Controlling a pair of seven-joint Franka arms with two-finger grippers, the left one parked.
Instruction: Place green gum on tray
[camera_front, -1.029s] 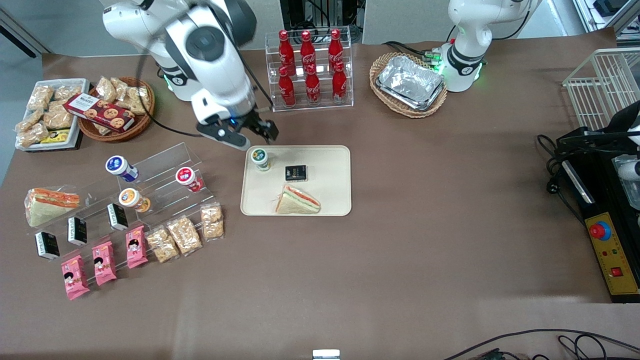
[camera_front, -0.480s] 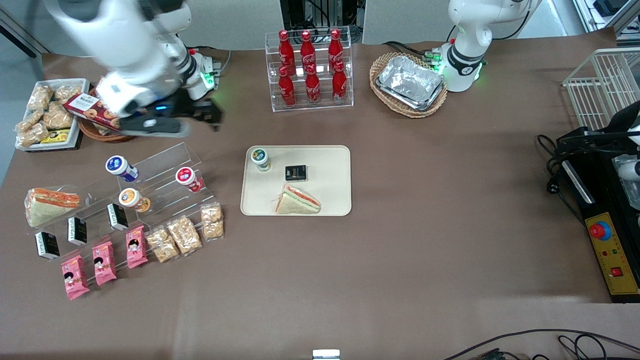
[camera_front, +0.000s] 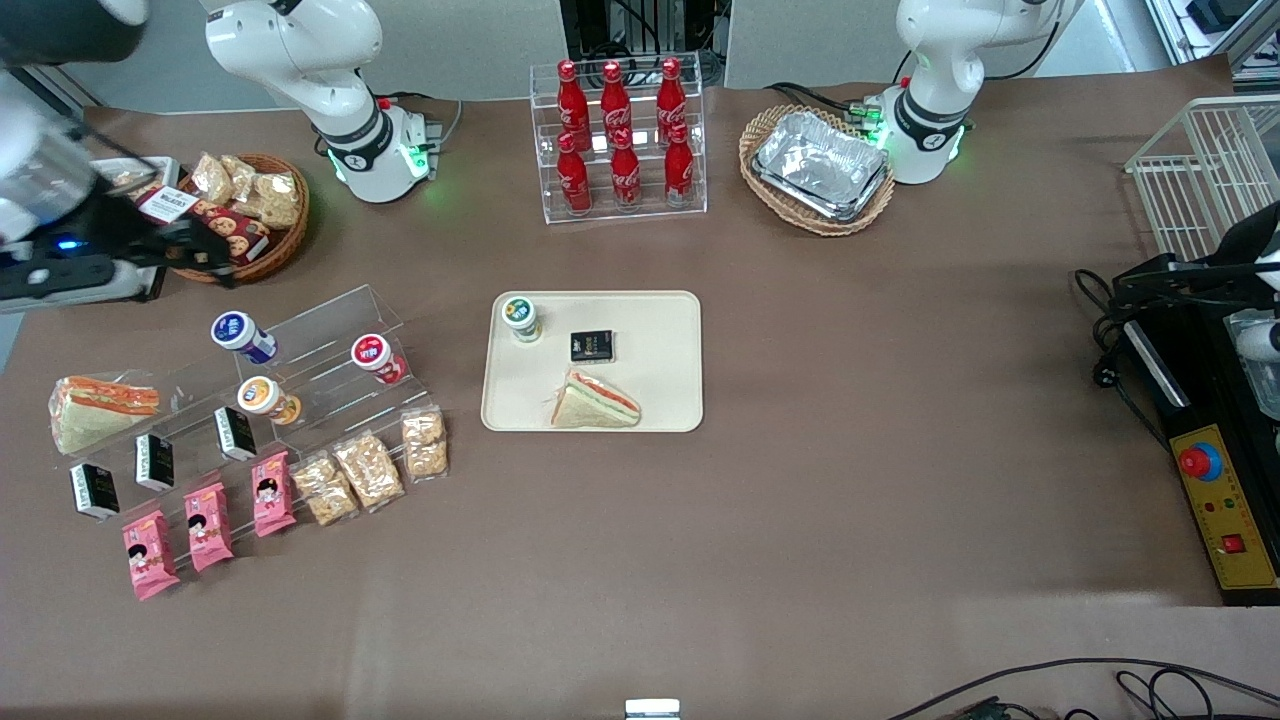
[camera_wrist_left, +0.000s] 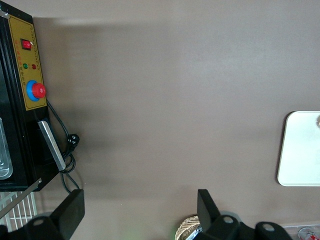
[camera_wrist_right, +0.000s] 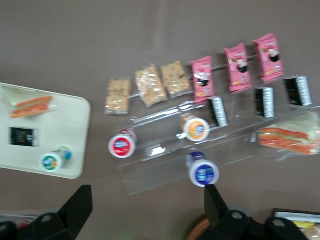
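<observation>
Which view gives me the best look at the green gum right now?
The front view: the green gum stands upright in a corner of the tray, sharp and unobstructed. The right wrist view shows it too, but blurred. The left wrist view catches only the tray's edge, no gum. The gripper, open and empty, is over the clear rack's back edge.

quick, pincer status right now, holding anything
Right arm's pincer: open and empty, up over the clear rack's back edge; green gum stands on the tray.
</observation>
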